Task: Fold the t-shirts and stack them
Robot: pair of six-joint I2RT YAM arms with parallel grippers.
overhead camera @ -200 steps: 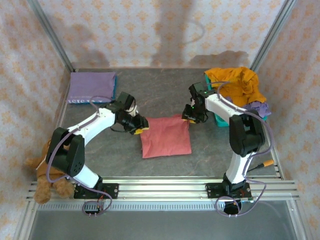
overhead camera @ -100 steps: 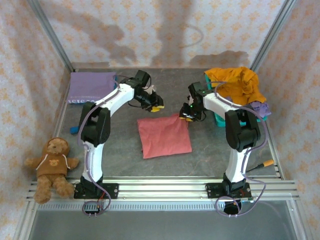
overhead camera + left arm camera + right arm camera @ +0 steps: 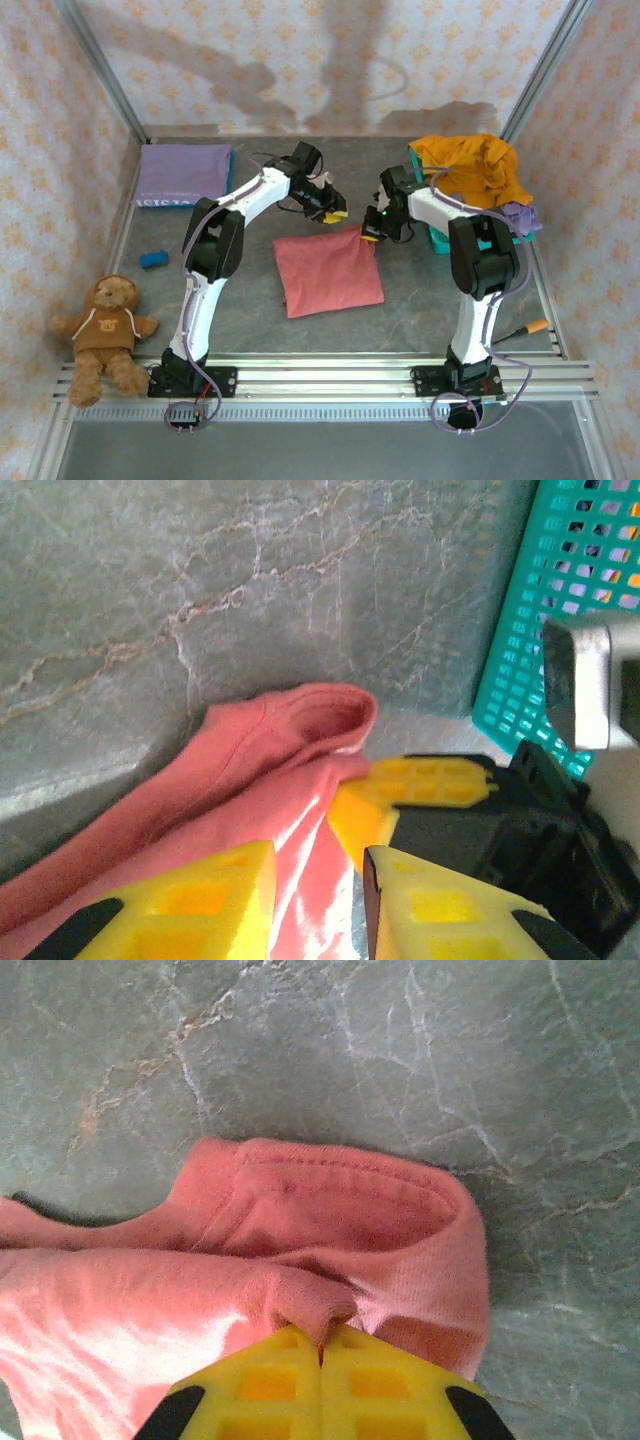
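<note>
A dusty red t-shirt [image 3: 328, 272] lies folded in a rough square on the grey table; its far right corner shows as a rolled hem [image 3: 340, 1200]. My right gripper [image 3: 371, 235] [image 3: 322, 1342] is shut on a pinch of that corner. My left gripper [image 3: 336, 213] [image 3: 318, 865] hovers just left of it over the same far edge [image 3: 290, 730], jaws apart with red cloth showing below the gap. A mustard orange t-shirt [image 3: 470, 165] is heaped on the teal basket. A lavender t-shirt [image 3: 183, 172] lies folded at the far left.
The teal mesh basket [image 3: 438, 240] [image 3: 570, 610] stands right behind the right gripper, with lavender cloth [image 3: 520, 215] hanging at its right side. A brown teddy bear [image 3: 105, 325] sits at the near left, a small blue object [image 3: 152, 259] beside it. Walls close in on three sides.
The left arm has swung from the shirt's left side up and across to its far edge, close to the right gripper. The right gripper has closed on the shirt's far right corner.
</note>
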